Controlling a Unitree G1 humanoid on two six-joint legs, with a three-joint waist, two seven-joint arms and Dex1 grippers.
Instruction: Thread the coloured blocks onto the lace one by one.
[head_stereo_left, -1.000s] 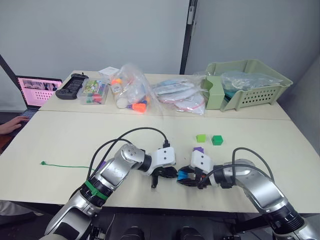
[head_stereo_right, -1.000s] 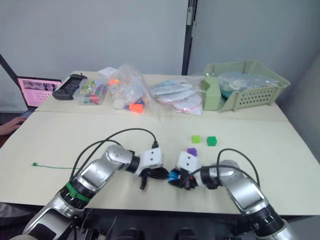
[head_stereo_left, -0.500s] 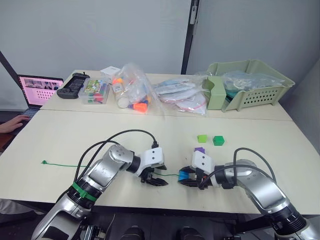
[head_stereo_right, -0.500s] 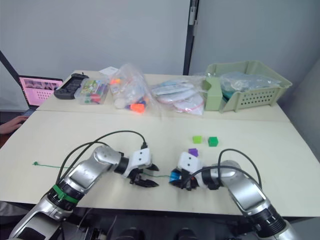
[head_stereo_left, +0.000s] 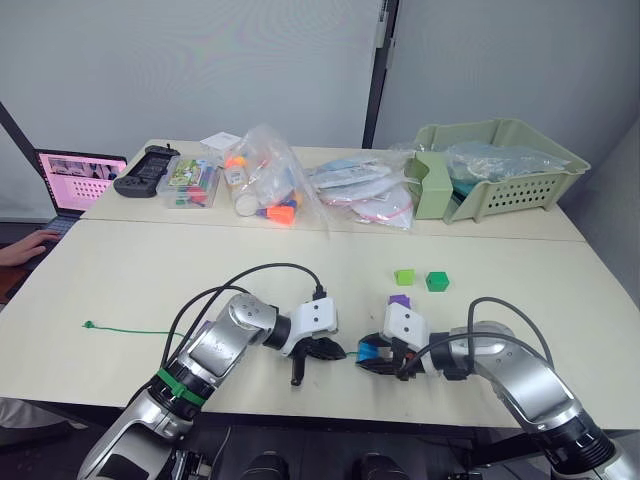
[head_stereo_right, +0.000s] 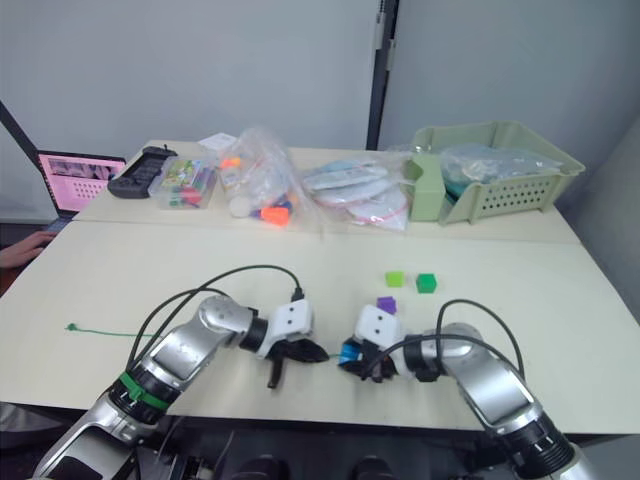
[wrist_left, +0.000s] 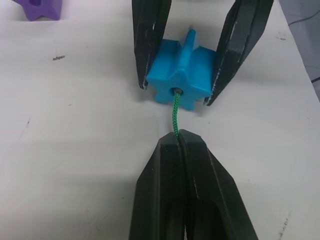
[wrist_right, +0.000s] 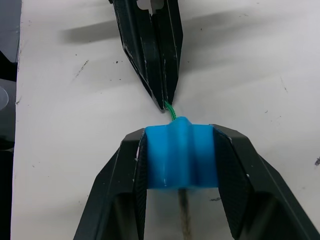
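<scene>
Near the table's (head_stereo_left: 120, 270) front edge, two grippers are meeting over a bright blue block (wrist_left: 182, 70).

The right gripper (wrist_left: 175, 95) is clamping the ridged, star-like block; the left gripper (wrist_left: 179, 145), fingers pressed together, is pinching the thin braided green lace (wrist_left: 175, 114) entering its hole. Beyond it, seemingly loose, purple block (head_stereo_left: 399, 300), lime block (head_stereo_left: 403, 276) and dark green block (head_stereo_left: 435, 281) are lying.

Head stereo pair looks down across the table (head_stereo_left: 120, 270); both wrist cameras face each other closely, sharing the blue block (wrist_left: 181, 71).
</scene>
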